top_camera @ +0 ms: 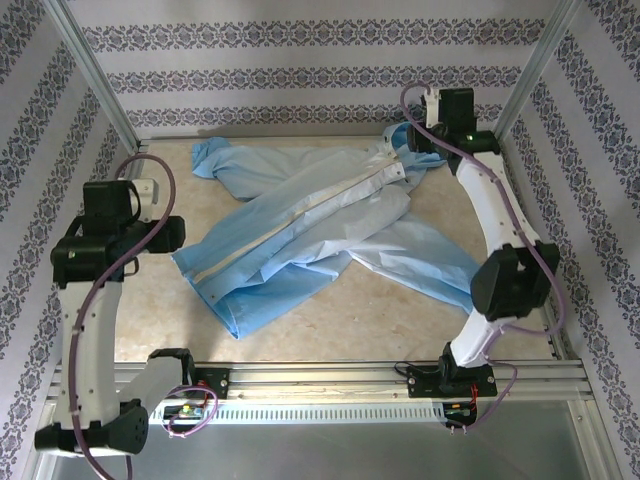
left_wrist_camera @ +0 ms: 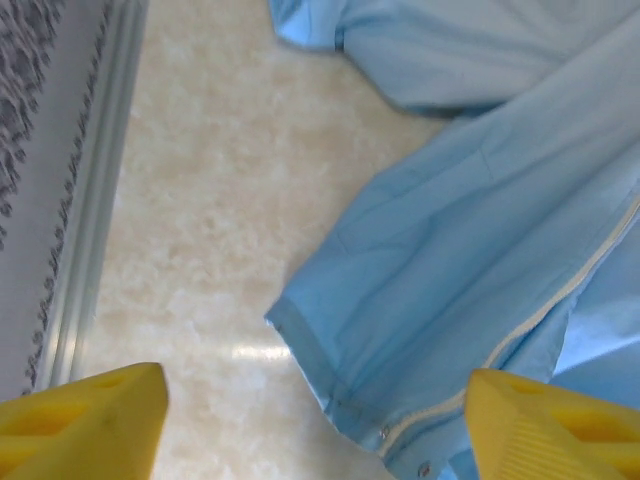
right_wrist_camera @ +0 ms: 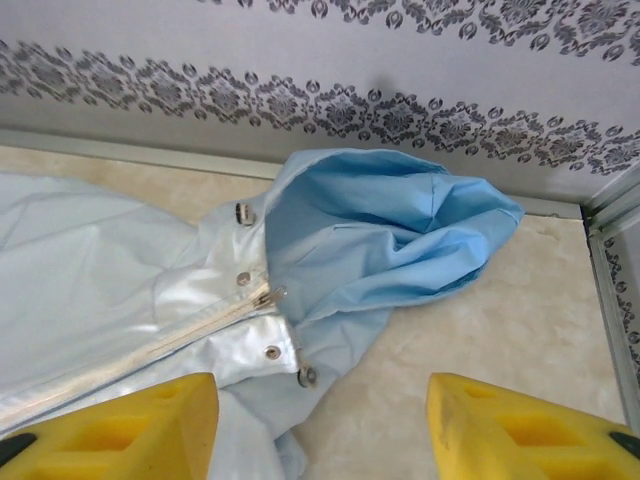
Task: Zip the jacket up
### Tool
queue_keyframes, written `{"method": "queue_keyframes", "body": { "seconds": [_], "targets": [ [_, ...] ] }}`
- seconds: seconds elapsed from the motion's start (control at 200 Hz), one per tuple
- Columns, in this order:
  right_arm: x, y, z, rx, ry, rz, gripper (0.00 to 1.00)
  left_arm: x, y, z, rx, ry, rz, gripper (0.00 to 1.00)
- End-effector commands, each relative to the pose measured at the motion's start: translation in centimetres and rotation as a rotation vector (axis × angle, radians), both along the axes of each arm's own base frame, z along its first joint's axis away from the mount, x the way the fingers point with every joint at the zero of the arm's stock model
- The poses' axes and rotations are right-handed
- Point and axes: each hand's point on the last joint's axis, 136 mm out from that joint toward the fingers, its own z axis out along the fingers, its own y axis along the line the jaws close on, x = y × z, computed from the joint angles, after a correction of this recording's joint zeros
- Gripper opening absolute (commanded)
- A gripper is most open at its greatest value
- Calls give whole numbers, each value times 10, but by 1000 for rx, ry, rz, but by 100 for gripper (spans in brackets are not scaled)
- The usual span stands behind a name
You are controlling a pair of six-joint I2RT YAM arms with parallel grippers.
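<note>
The light-blue jacket [top_camera: 300, 225] lies diagonally across the table, hood at the back right, hem at the front left. Its pale zipper strip [top_camera: 296, 217] runs closed along the front. In the right wrist view the metal zipper pull [right_wrist_camera: 268, 296] sits at the collar, beside the hood [right_wrist_camera: 390, 225] and several snaps. My right gripper [right_wrist_camera: 322, 420] hovers open high above the collar, touching nothing. My left gripper [left_wrist_camera: 315, 420] hangs open over the hem corner [left_wrist_camera: 300, 340], where the zipper's lower end [left_wrist_camera: 560, 300] and two snaps show. Its fingers [left_wrist_camera: 90, 420] hold nothing.
Patterned walls and aluminium posts [top_camera: 95, 75] enclose the beige marble-look table [top_camera: 400, 310]. One sleeve [top_camera: 215, 160] reaches towards the back left, another [top_camera: 420, 265] spreads to the right. A metal rail [top_camera: 400, 375] runs along the near edge; a wall rail [left_wrist_camera: 95, 200] lies left of my left gripper.
</note>
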Motion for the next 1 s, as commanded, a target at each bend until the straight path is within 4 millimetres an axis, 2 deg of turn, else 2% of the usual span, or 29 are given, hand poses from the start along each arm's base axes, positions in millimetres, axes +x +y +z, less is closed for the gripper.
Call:
{"method": "queue_keyframes", "body": {
  "seconds": [0.0, 0.025, 0.045, 0.105, 0.175, 0.22, 0.345, 0.385, 0.5, 0.61, 0.779, 0.899, 0.929, 0.944, 0.994],
  "targets": [
    [-19, 3, 16, 66, -108, -7, 60, 5, 5, 21, 61, -177, -7, 88],
    [-25, 3, 16, 73, -124, -7, 61, 5, 7, 21, 68, -210, 0, 97],
    [-30, 3, 15, 81, -142, -8, 62, 5, 8, 22, 77, -236, 10, 100],
    [-45, 2, 14, 100, -201, -12, 66, 7, 11, 20, 84, -293, 32, 100],
    [-64, -2, 6, 120, -252, -30, 78, 13, 9, 12, 58, -344, 37, 100],
    [-75, -4, 0, 117, -272, -28, 83, 18, 3, 5, 25, -377, 14, 100],
    [-98, -17, -38, 64, -258, -71, 88, 40, -15, -13, -78, -533, -58, 100],
    [-102, -22, -51, 32, -255, -80, 90, 46, -17, -17, -101, -579, -67, 100],
    [-112, -35, -77, -37, -288, -121, 95, 61, -14, -54, -130, -585, -37, 100],
    [-118, -34, -97, -57, -346, -103, 98, 69, -8, -84, -119, -571, -6, 100],
    [-124, -32, -134, -31, -283, -99, 98, 73, 11, -113, -97, -596, 112, 100],
    [-127, -31, -147, -2, -320, -106, 98, 74, 19, -134, -59, -564, 161, 100],
    [-125, -31, -143, 4, -351, -106, 98, 74, 19, -139, -53, -566, 165, 100],
    [-130, -31, -153, 4, -339, -106, 98, 74, 19, -140, -49, -570, 166, 100],
    [-133, -31, -161, 6, -339, -102, 98, 74, 18, -145, -42, -580, 162, 100]
  ]
}}
